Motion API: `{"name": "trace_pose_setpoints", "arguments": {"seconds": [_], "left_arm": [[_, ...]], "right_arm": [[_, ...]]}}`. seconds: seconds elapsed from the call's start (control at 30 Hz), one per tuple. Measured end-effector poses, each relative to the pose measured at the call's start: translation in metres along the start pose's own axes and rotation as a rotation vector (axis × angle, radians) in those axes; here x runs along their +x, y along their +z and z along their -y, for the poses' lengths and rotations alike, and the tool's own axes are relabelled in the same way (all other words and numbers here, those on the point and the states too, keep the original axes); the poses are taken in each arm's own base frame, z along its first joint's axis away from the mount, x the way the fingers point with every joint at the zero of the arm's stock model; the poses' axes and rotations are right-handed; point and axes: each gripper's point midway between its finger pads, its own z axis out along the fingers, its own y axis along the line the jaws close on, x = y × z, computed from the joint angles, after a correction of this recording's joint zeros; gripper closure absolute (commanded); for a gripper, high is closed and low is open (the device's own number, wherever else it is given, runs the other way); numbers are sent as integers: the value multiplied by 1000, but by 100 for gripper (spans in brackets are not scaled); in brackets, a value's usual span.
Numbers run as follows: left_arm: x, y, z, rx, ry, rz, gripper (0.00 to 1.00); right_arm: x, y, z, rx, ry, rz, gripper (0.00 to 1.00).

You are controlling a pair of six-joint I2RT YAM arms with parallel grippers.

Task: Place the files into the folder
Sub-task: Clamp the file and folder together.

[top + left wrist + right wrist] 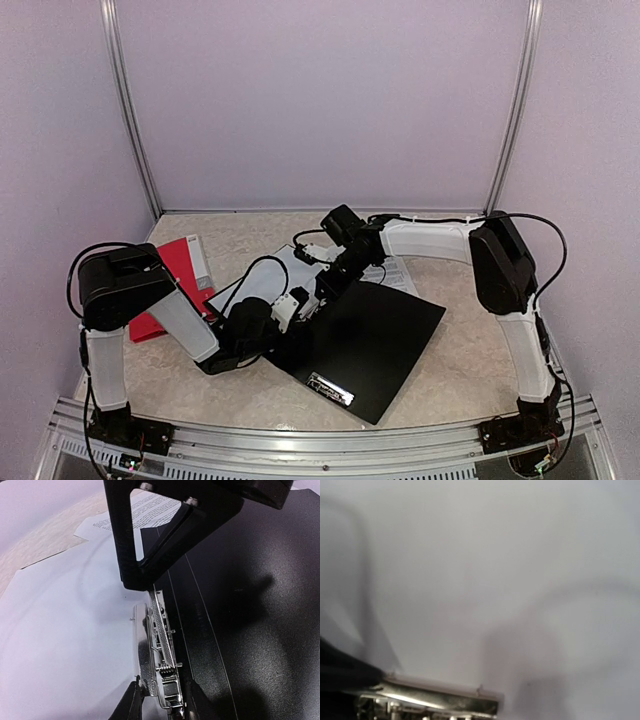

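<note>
Left hand (pixel 161 704) clamps folder clip (pixel 159 630); right hand (pixel 138 581) clenched; files (pixel 65 630) white, top blank.

- You're looking at a flat black plastic folder (pixel 385 340), glossy, with two metal clips.
- Your loose white paper sheets (pixel 65 630) are blank; one printed paper sheet (pixel 100 524) shows dense black text.
- One silver metal clip (pixel 159 650) is shiny, with a dotted bar.
- Flat red booklet (pixel 178 265); beige speckled bench (pixel 470 370).
</note>
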Motion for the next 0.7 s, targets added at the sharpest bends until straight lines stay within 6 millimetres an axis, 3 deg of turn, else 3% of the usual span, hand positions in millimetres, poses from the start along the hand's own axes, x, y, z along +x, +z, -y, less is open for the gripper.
{"name": "trace_pose_setpoints", "arguments": {"seconds": [0.7], "left_arm": [[0, 0, 0, -1, -1, -1, 76]], "right_arm": [[7, 12, 9, -55, 14, -1, 100]]}}
